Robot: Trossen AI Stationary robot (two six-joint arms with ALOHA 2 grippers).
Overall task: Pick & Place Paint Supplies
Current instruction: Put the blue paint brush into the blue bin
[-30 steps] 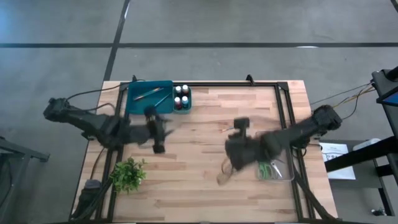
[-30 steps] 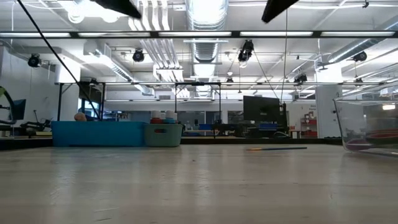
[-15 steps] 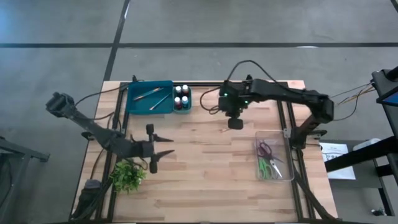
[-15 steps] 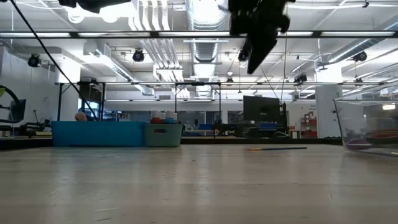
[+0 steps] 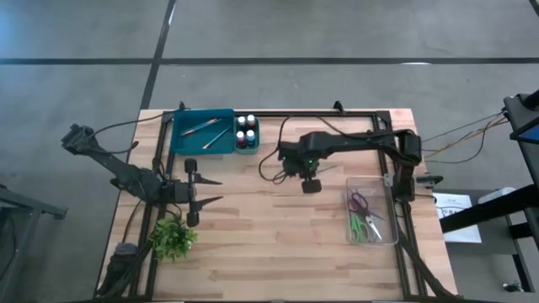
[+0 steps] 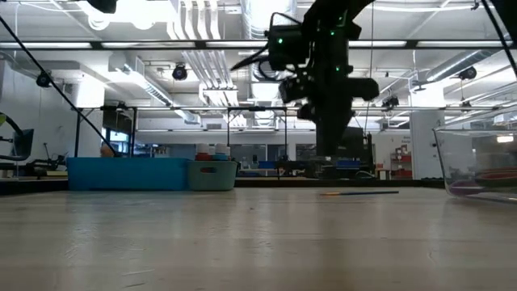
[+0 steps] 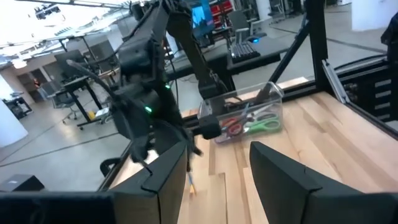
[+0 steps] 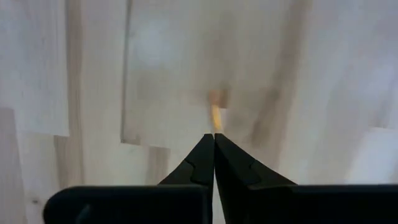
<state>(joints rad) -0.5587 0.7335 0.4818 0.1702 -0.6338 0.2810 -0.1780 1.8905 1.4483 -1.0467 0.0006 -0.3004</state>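
One thin paintbrush [image 6: 359, 192] lies flat on the wooden table; an orange-tinted end of it [image 8: 216, 117] shows just past my right fingertips. My right gripper [image 5: 308, 182] is shut [image 8: 214, 138] and points down over the table's middle, hanging clear above that end of the brush [image 6: 327, 153]. Two more brushes [image 5: 209, 130] lie in the blue tray [image 5: 181, 139] at the far left. My left gripper [image 5: 202, 190] is open [image 7: 214, 180], level and pointing right near the left side, away from the brushes.
A grey holder of paint bottles [image 5: 246, 133] stands beside the blue tray. A clear bin [image 5: 368, 220] with red, purple and green scissors sits near the right edge. A small green plant [image 5: 173, 237] stands at the near left. Bare wood lies between the two grippers.
My right arm has swung from the near right part of the table toward the far edge, then back to the middle, and has come down into the low view over the brush. My left gripper has drifted a little toward the left edge. The brush has stayed put.
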